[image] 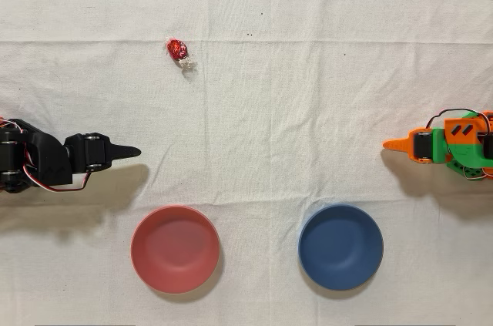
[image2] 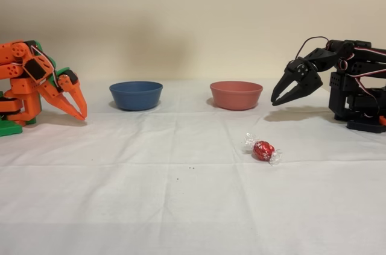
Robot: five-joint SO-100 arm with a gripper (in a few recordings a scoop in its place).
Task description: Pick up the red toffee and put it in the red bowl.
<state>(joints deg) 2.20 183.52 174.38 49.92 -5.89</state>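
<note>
Lying apart from gripper [image2: 278, 99]: red toffee [image2: 263, 150] on cloth [image2: 181, 207]

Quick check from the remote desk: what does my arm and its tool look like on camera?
The arm is matte black plastic with blocky joint housings. Its tool has two tapered, pointed black fingers. Thin red, white and black wires run along the links, and a black cable loops above the wrist. I see no markings on it.

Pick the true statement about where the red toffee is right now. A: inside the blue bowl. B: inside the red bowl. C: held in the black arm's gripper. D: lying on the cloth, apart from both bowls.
D: the red toffee lies on the white cloth, clear of the red bowl, the blue bowl and the gripper.
</note>
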